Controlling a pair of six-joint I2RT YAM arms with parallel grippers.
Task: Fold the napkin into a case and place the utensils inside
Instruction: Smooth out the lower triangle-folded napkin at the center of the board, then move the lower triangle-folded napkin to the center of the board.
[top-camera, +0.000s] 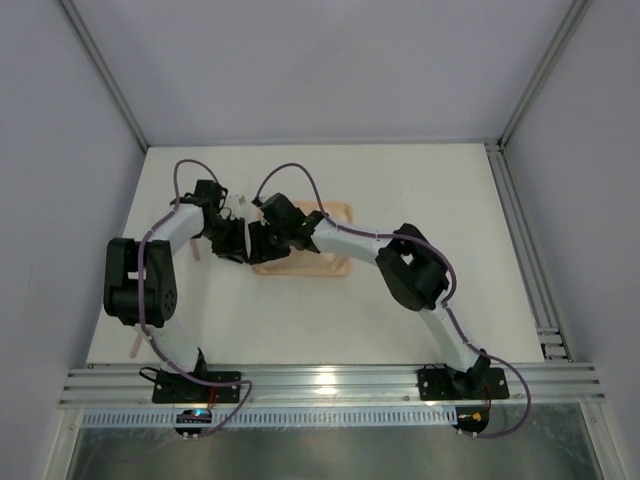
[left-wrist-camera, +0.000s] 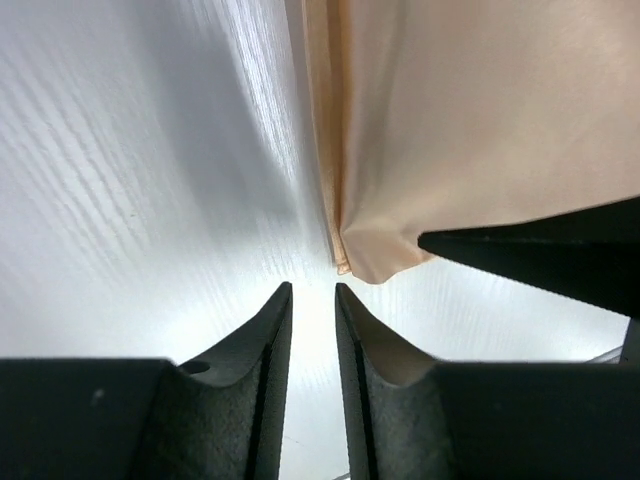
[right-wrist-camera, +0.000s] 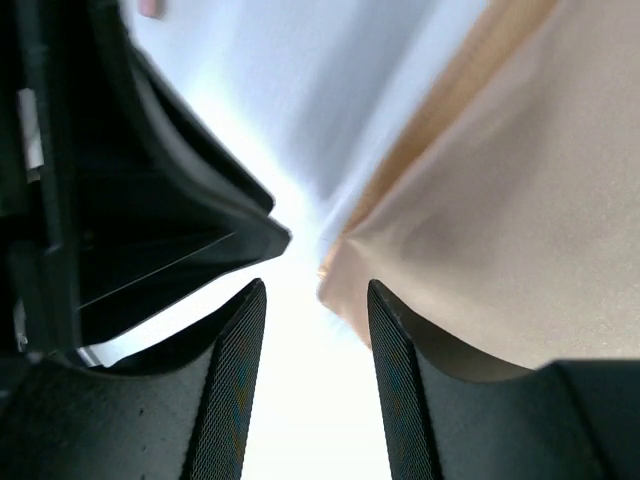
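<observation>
Soft peach napkin (left-wrist-camera: 480, 120) lies folded, seemingly a layered rectangle.

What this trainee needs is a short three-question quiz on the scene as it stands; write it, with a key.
1. True or false: the left gripper is clamped on the napkin.
2. Which part of the napkin are both grippers closest to? A: a corner on its left side. B: the middle of its right edge. C: its centre.
3. Which stands wider open, the left gripper or the right gripper?

Key:
1. False. Nothing lies between its fingers, and the napkin corner sits just ahead of them.
2. A.
3. The right gripper.
</observation>
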